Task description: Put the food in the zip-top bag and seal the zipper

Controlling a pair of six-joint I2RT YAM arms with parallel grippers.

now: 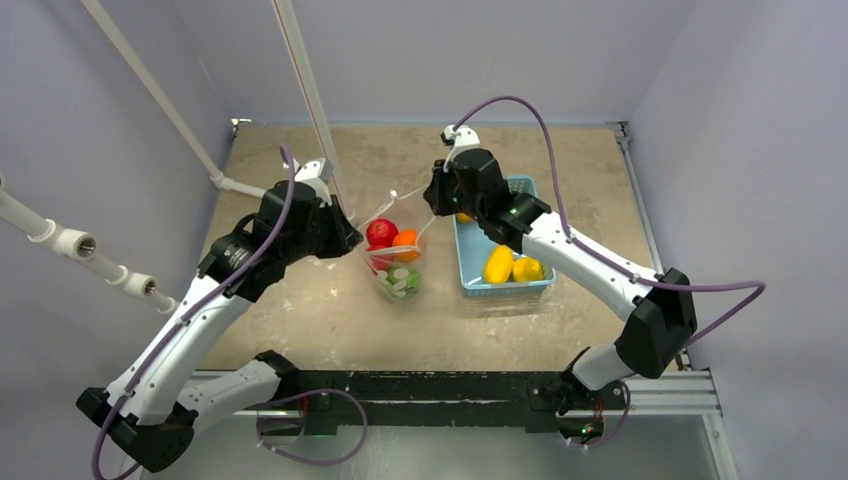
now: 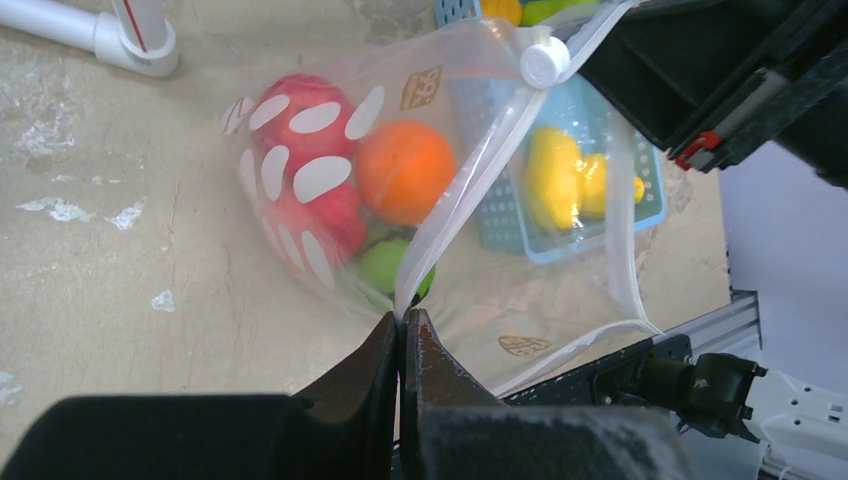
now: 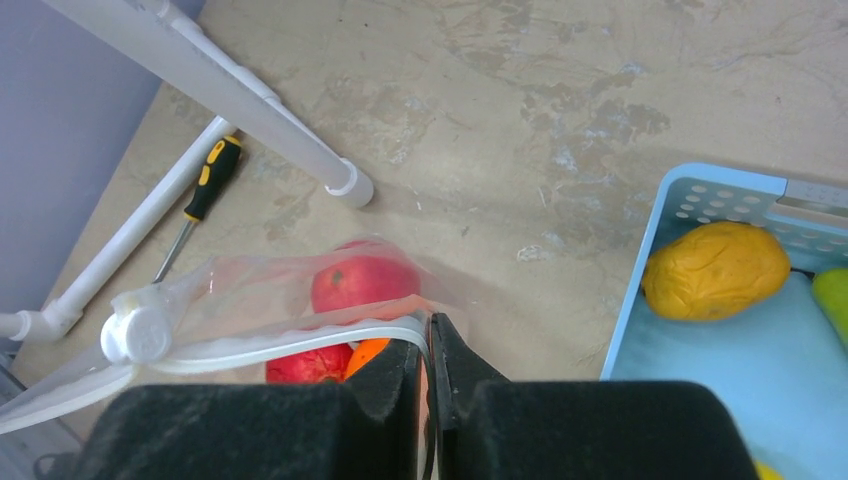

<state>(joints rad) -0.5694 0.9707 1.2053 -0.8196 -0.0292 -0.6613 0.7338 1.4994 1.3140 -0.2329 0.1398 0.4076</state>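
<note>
The table (image 1: pixel 300 300) is worn, mottled beige. A light-blue basket (image 3: pixel 720 178) stands on its right side. A white pipe foot (image 3: pixel 350 185) rests farther left, with a yellow-and-black screwdriver (image 3: pixel 195 205) lying beside it.

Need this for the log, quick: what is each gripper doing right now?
Left gripper: closed on the zipper.
Right gripper: closed on the zipper too.
</note>
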